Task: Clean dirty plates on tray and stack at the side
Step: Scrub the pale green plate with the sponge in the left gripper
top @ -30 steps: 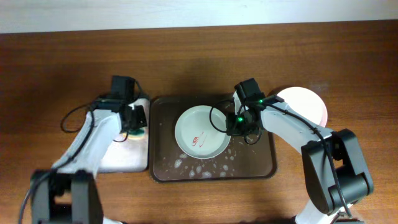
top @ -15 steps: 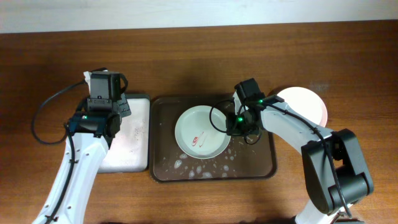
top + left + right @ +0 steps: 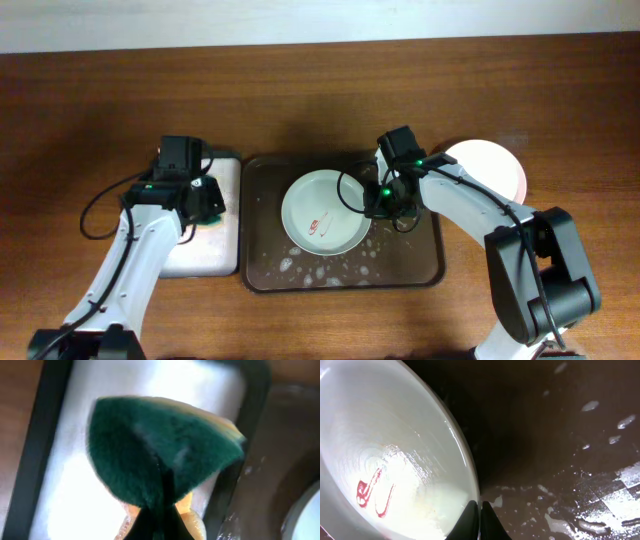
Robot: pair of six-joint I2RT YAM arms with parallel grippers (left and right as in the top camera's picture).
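At plate (image 3: 395, 460) rim, right claw (image 3: 479, 510) clamped, left claw (image 3: 160, 507) clamping sponge (image 3: 150, 445)

The tray (image 3: 268, 272) was dark brown and rectangular, with rounded corners and a raised rim. It lay flat beneath the right gripper (image 3: 384, 208) and just to the right of the left gripper (image 3: 210, 208). Soapy flecks covered its floor beside and below the right gripper's tips.

The soiled plate (image 3: 322, 212), round, shallow and pale green, sat in the tray. It extended leftward from the right gripper, whose tips pinched its right rim. Red squiggles marked its interior.

The second plate (image 3: 497, 165), white and unmarked, lay on the table outside the tray, right of the right gripper, partly hidden by the arm.
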